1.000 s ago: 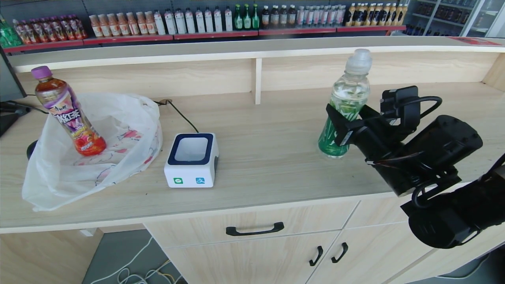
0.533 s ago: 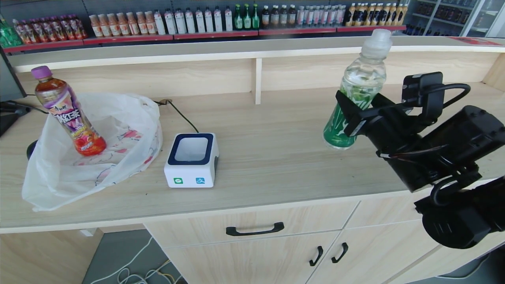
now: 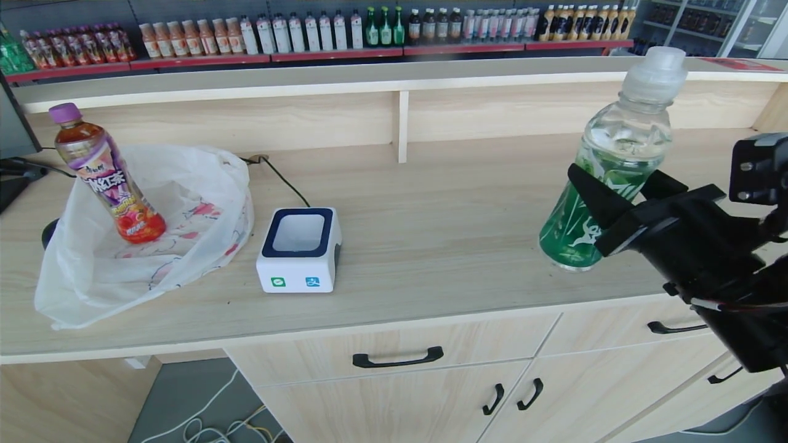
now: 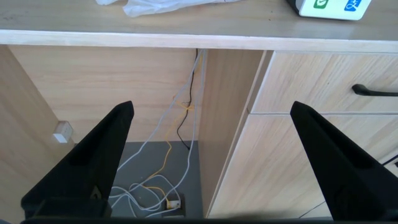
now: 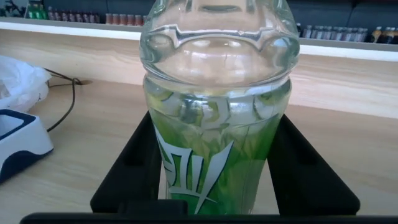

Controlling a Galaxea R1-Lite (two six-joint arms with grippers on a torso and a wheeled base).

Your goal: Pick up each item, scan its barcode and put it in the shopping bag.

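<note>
- The right gripper (image 3: 615,179) has its black fingers (image 3: 592,195) clamped on either side of the green bottle (image 3: 622,132), pinching it at the labelled lower half.
- In the right wrist view the same fingers (image 5: 130,171) flank the green bottle (image 5: 217,118) on both sides, with clear liquid above the green label.
- The green bottle sits at the right of the head frame, tilted so its clear cap leans toward the upper right corner. Its base shows just above the front edge of the table (image 3: 431,215).
- A second ago this bottle was nearer the centre right of the frame, with its base low by the table top. Half a second ago it had risen. Now it has come farther right and lower in the frame and looks larger, and the right arm has moved with it.
- The left gripper (image 4: 211,163) has its fingers (image 4: 93,165) spread wide apart, holding nothing, below the table front with cables on the floor beneath.
- The scanner (image 3: 298,249) is at the centre left of the frame, where it was before.
- The shopping bag (image 3: 80,289) lies at the left of the frame with the red tea bottle (image 3: 108,175) leaning in it. Neither has moved.
- Well apart from both, the green bottle has not reached the scanner.
</note>
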